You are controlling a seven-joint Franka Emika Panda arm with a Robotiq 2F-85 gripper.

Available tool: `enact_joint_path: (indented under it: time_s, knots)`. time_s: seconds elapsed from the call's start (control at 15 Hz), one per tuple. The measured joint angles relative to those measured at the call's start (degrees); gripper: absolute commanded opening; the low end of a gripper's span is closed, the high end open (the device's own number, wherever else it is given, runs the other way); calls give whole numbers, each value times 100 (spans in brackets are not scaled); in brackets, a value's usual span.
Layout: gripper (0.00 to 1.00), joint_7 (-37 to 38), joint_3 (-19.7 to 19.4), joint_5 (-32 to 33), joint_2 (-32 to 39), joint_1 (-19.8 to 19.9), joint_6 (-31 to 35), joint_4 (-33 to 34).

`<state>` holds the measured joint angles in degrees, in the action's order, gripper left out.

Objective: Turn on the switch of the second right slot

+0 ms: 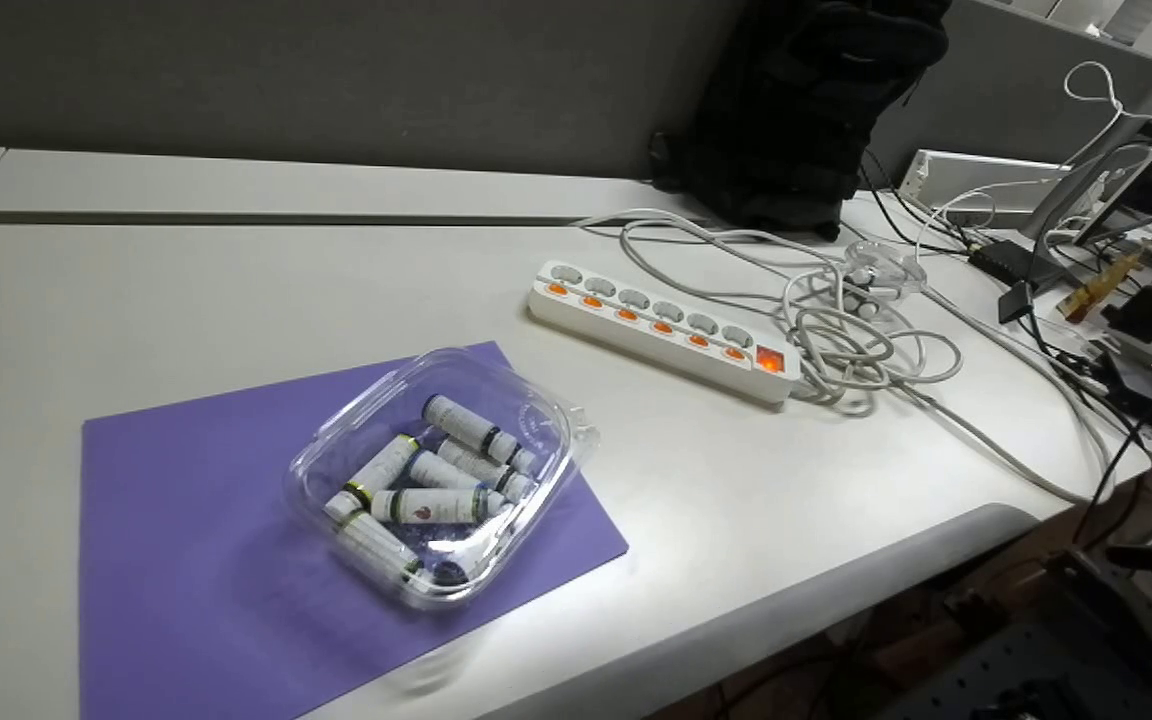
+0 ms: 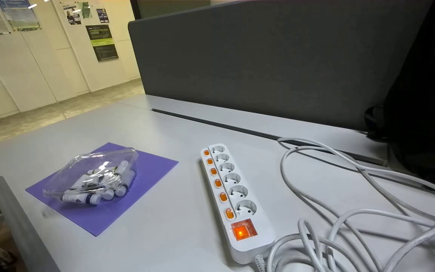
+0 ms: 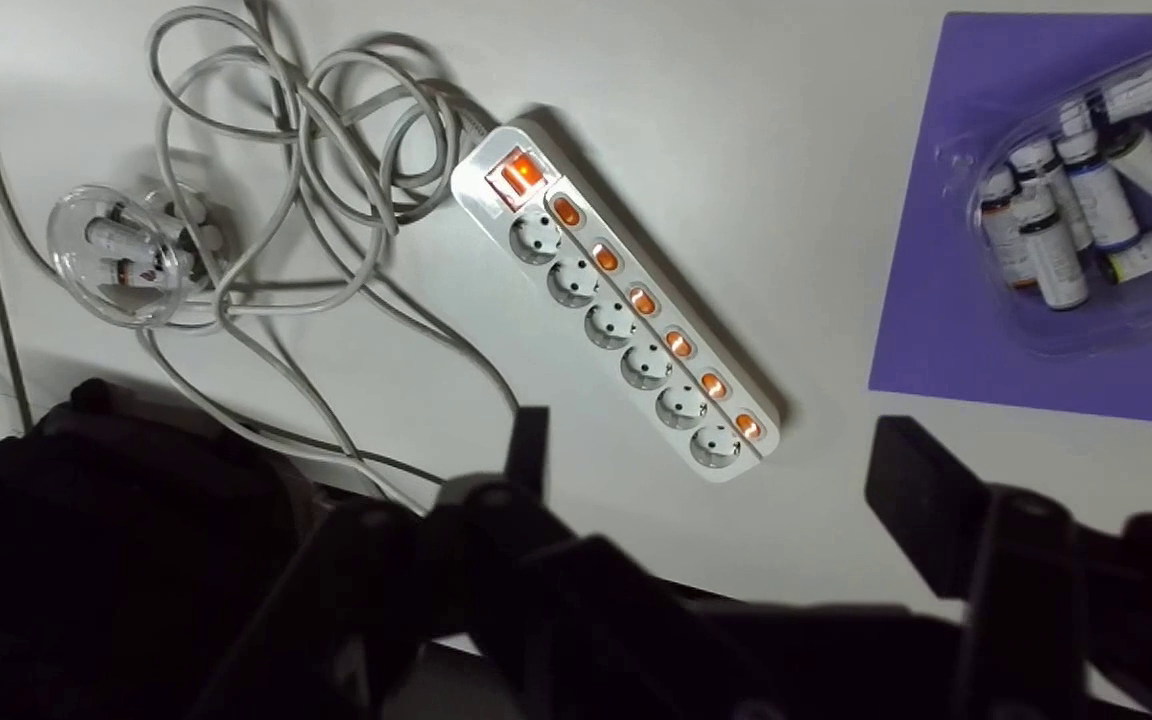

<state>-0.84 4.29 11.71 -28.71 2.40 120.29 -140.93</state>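
A white power strip (image 1: 661, 335) lies on the table in both exterior views (image 2: 236, 196) and the wrist view (image 3: 626, 310). It has a row of round sockets, each with a small orange switch, and a larger lit red-orange switch (image 1: 770, 359) at the cord end. In an exterior view the small switch second from the right (image 1: 699, 340) sits beside its socket (image 1: 702, 324); I cannot tell whether it is on. My gripper (image 3: 723, 475) is open and empty, its black fingers wide apart, above the table and apart from the strip. It does not show in the exterior views.
A clear box (image 1: 436, 470) of small bottles stands on a purple sheet (image 1: 176, 560). Looped grey cables (image 1: 846, 345) and a small clear cup (image 1: 886, 270) lie by the strip's cord end. A black backpack (image 1: 786, 110) leans against the dark partition (image 1: 286, 80).
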Motion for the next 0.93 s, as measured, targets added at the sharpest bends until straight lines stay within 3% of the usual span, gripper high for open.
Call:
enact_joint_path:
  time_s: [0.53, 0.93]
  knots:
    - [1, 557, -375, -52, 1128, 316, 1556, 53]
    - [0, 655, -578, -388, 1951, 403, 2602, 64]
